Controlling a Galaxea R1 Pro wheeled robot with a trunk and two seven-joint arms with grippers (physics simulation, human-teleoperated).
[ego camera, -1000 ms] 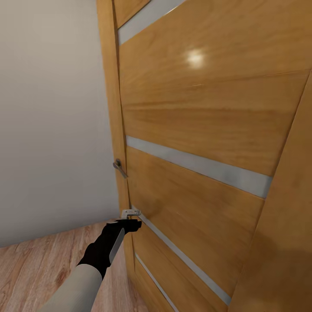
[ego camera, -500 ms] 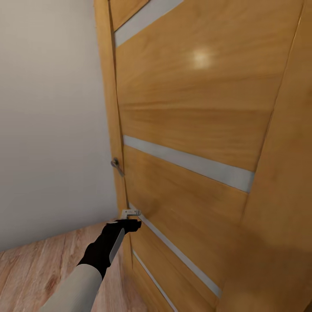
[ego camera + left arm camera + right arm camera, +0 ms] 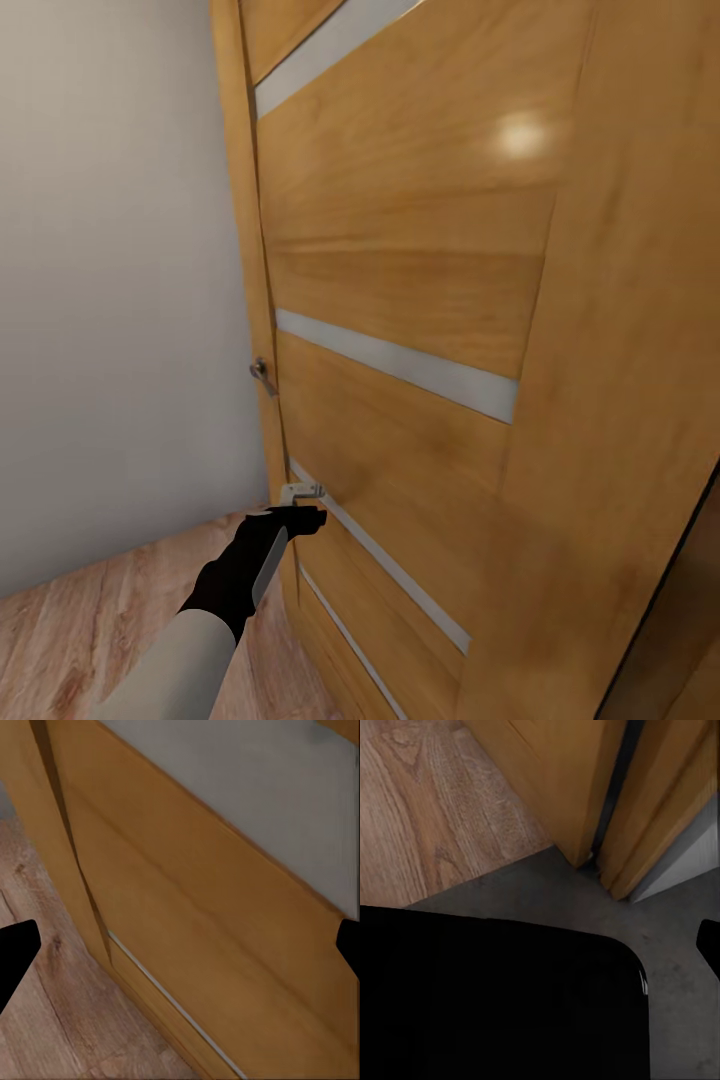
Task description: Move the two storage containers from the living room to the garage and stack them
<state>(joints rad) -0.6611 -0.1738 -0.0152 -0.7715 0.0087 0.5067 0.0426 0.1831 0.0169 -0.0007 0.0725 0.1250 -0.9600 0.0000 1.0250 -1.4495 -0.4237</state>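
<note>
One left tool [image 3: 303, 507] is extended toward a wooden door [image 3: 420, 260], its tip close to the second-lowest grey strip [image 3: 380, 565]. Left fingertips [image 3: 15, 952] stand wide apart, nothing between them. Right tool is open. Beyond it, plank floor [image 3: 427, 810] meets grey concrete [image 3: 585, 892] at the door's foot.

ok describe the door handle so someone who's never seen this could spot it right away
Start from the big honey-coloured wooden door with pale horizontal stripes. Follow its left edge down, beside the plain grey wall, to about mid-height. The door handle is the small dull metal lever there, higher and darker than the pale metal gripper part near the black wrist.
</note>
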